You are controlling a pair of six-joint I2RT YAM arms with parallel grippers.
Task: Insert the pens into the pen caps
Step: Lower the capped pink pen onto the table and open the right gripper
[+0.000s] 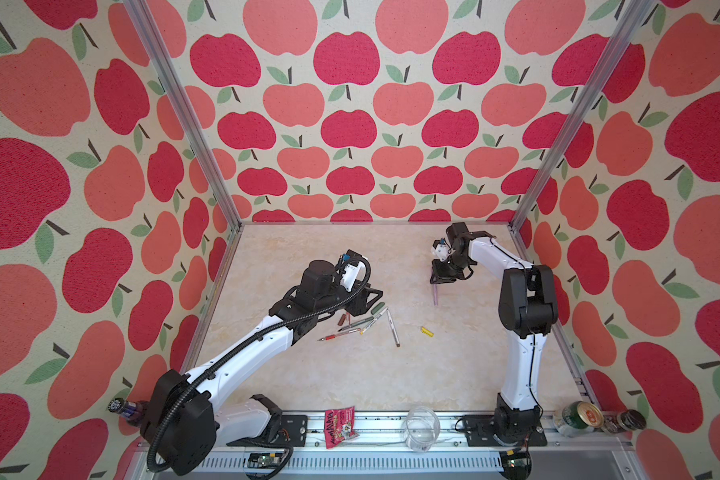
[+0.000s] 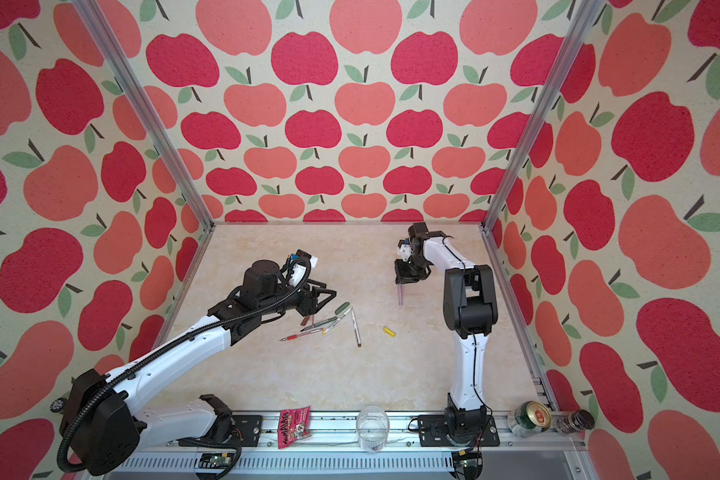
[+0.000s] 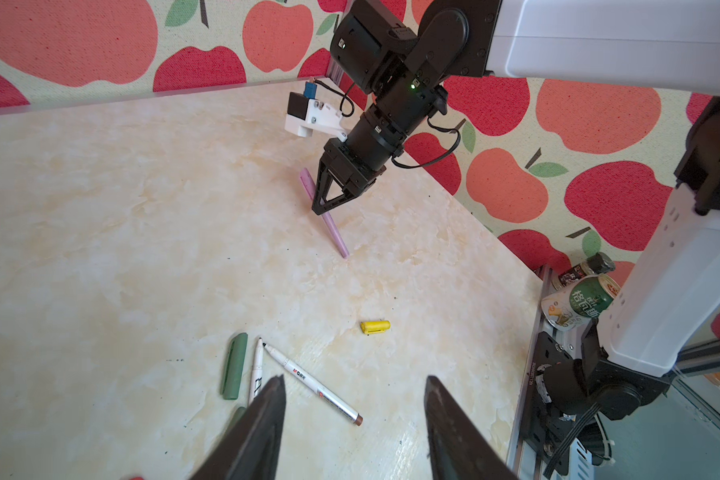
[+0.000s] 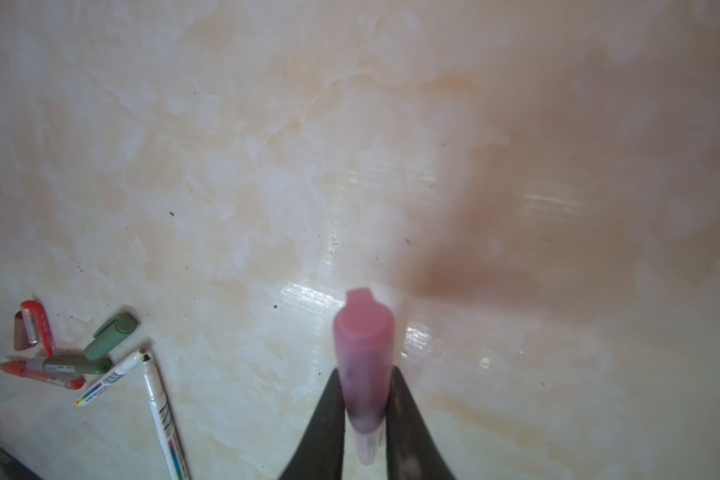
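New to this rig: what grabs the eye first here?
Apple-print walls surround the marbled table. At back right, the right gripper has its jaws on a lilac pen, slanted end-down. Loose pens and caps cluster by the open left gripper; a yellow cap lies apart.

Five pens are in view: one lilac pen, one red pen, one dark green pen, one white pen with a brown end and one white pen with a yellow end. Four caps lie loose: one yellow cap, one dark green cap, one brown cap and one red cap. There are also one snack packet, one clear cup, one can, one blue bottle and one dark bottle.
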